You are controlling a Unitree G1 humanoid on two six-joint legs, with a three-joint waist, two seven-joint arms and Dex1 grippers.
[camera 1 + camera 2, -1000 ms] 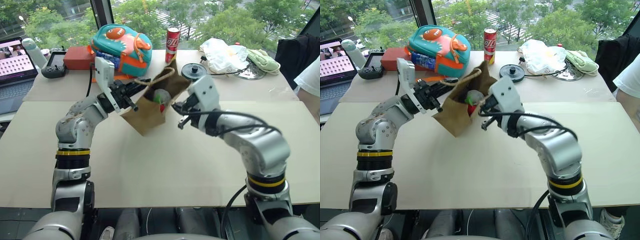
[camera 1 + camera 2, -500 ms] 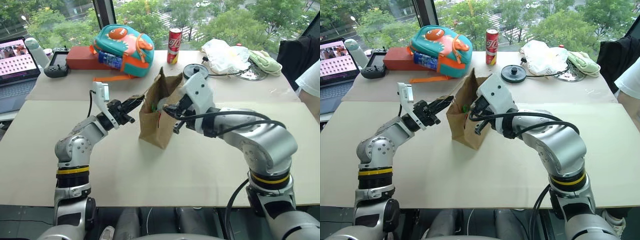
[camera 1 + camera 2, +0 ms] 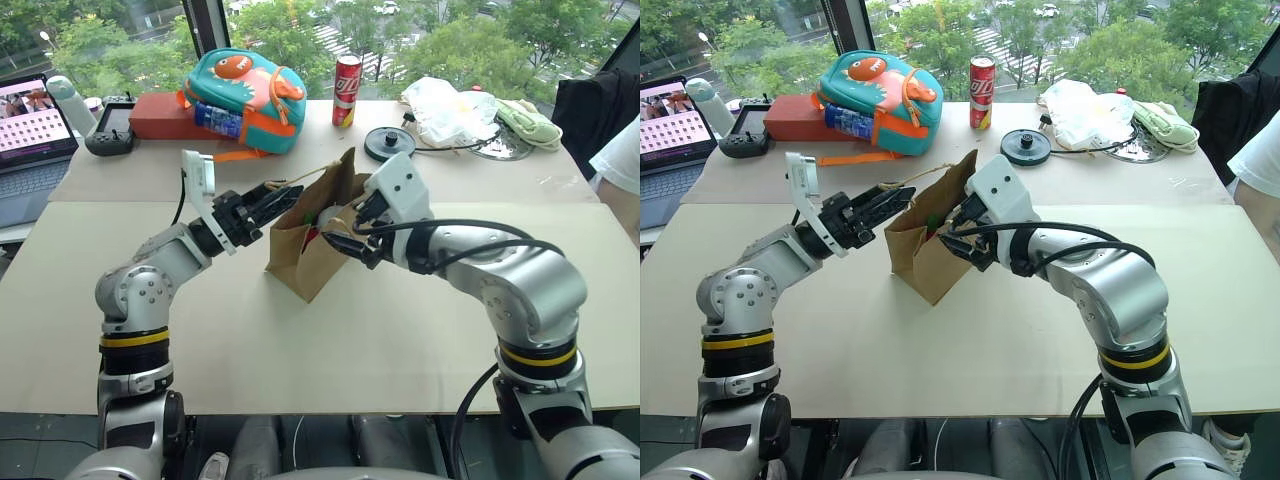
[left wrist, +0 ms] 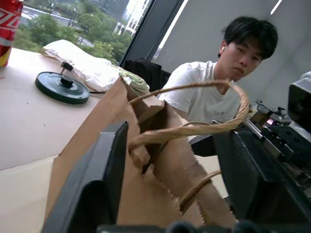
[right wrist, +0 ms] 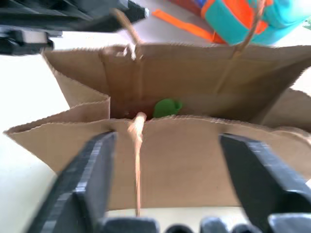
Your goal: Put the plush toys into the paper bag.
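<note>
We see the paper bag (image 3: 305, 250) standing tilted on the desk (image 3: 330, 340), the chili pepper's green stem (image 5: 166, 107) inside; left gripper (image 3: 272, 200) and right gripper (image 3: 345, 238) flank it, jaws released. Task seems nearly done.

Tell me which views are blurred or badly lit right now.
Right wrist view: paper bag soft, near fingers blurred, a green bit inside readable. Left wrist view: bag handle fairly sharp, dark fingers underexposed. Head views: even daylight, sharp, no glare.
</note>
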